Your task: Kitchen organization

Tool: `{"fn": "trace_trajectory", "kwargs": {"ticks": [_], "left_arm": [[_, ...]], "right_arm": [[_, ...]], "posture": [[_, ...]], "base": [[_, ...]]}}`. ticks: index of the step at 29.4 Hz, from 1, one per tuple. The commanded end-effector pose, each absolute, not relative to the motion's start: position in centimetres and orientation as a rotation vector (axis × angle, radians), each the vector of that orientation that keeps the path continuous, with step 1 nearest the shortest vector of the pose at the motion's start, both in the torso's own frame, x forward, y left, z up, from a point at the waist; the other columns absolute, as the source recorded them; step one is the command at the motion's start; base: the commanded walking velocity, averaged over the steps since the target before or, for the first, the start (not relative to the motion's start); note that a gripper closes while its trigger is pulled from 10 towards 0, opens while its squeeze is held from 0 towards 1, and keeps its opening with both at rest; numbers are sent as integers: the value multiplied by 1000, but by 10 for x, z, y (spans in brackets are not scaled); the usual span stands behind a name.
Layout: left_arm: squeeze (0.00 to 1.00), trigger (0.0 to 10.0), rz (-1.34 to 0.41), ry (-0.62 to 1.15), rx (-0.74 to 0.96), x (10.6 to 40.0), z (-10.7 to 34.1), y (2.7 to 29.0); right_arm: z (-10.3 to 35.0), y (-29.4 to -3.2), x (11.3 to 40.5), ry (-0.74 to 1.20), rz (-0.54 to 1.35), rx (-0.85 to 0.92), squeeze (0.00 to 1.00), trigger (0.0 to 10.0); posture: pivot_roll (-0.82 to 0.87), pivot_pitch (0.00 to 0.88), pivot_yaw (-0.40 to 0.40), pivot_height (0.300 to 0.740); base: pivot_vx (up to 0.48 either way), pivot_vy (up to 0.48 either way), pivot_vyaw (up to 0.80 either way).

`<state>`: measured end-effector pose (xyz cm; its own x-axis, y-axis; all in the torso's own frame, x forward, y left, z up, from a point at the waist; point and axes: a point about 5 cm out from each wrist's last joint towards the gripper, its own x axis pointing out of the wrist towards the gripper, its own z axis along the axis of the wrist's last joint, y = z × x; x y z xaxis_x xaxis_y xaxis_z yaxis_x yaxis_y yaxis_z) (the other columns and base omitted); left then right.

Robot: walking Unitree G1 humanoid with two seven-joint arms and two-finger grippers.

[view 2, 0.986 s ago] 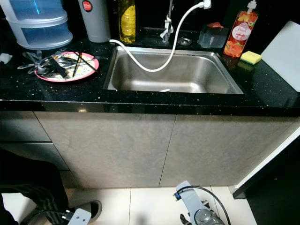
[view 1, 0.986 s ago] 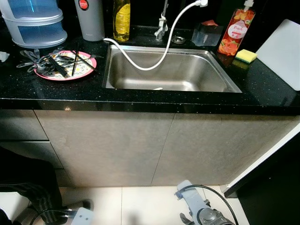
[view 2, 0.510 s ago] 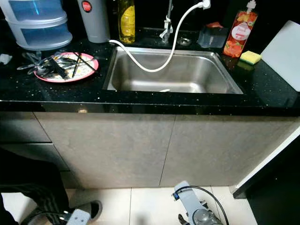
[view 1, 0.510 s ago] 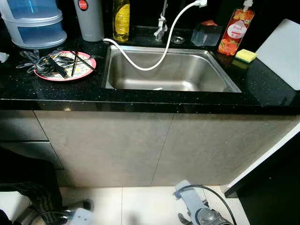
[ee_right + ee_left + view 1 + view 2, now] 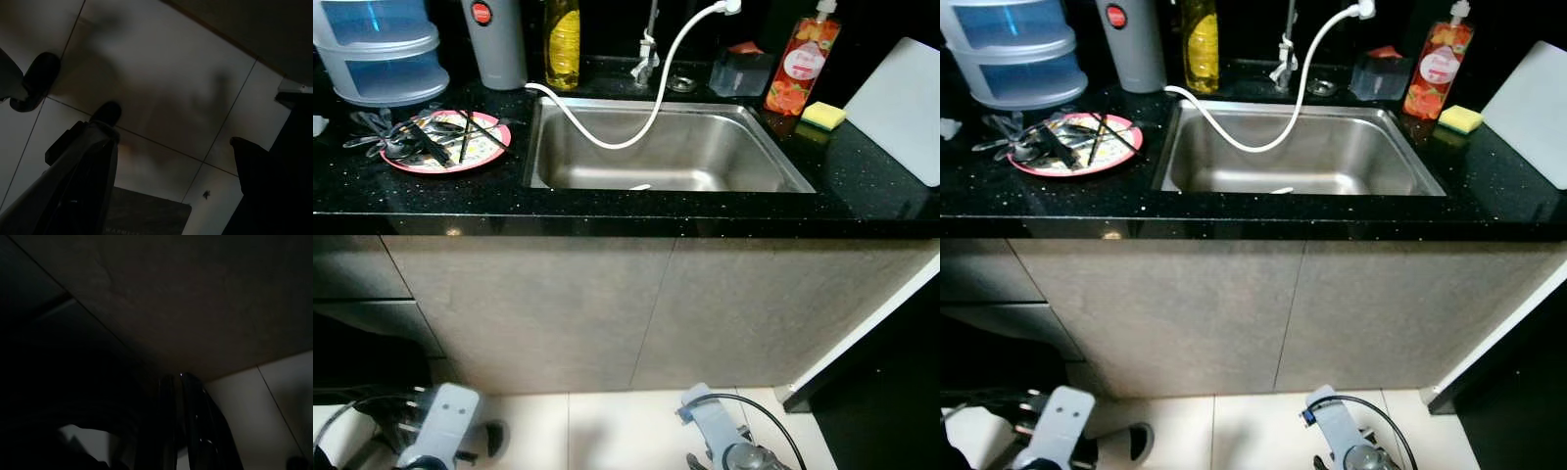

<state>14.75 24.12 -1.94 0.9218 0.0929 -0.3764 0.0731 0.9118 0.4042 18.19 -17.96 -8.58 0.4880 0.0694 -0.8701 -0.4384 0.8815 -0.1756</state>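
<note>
A pink plate (image 5: 445, 147) piled with dark utensils (image 5: 421, 137) lies on the black counter (image 5: 607, 208), left of the steel sink (image 5: 532, 147). A white hose (image 5: 607, 137) loops from the tap (image 5: 646, 54) over the sink. Both arms hang low in front of the cabinet doors. The left forearm (image 5: 440, 431) and the right forearm (image 5: 724, 446) are near the floor. In the left wrist view the left gripper (image 5: 183, 421) has its fingers close together, holding nothing, aimed at a cabinet door. The right gripper (image 5: 171, 191) is spread open over floor tiles.
At the back stand a stacked blue-and-white container (image 5: 377, 54), a grey tumbler (image 5: 496, 44), a yellow bottle (image 5: 562, 44) and an orange soap bottle (image 5: 795, 73). A yellow sponge (image 5: 823, 116) and a white board (image 5: 901, 108) lie right. A dark shoe (image 5: 1136, 441) rests on the floor.
The left forearm has risen into view at the bottom left, and the dark striped shape there is now partly hidden. The whole picture has shifted slightly; the counter items have not moved.
</note>
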Motion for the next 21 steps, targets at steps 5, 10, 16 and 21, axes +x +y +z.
{"fn": "trace_trajectory", "kwargs": {"ticks": [5,10,16,21], "left_arm": [[0,10000,10,441,350,129,-27,210],[0,10000,46,433,288,125,-22,198],[0,10000,47,458,198,146,-26,181],[0,10000,33,471,187,149,-29,174]], "right_arm": [[-82,-182,189,991,325,-397,0,10000],[-71,-175,208,894,326,-318,0,10000],[-55,-160,235,798,302,-217,0,10000],[-55,-159,236,798,307,-230,0,10000]], "posture": [[325,0,-70,740],[326,0,-88,740],[312,0,-110,740],[281,0,-107,740]], "base": [[0,0,0],[0,0,0],[0,0,0],[0,0,0]]}}
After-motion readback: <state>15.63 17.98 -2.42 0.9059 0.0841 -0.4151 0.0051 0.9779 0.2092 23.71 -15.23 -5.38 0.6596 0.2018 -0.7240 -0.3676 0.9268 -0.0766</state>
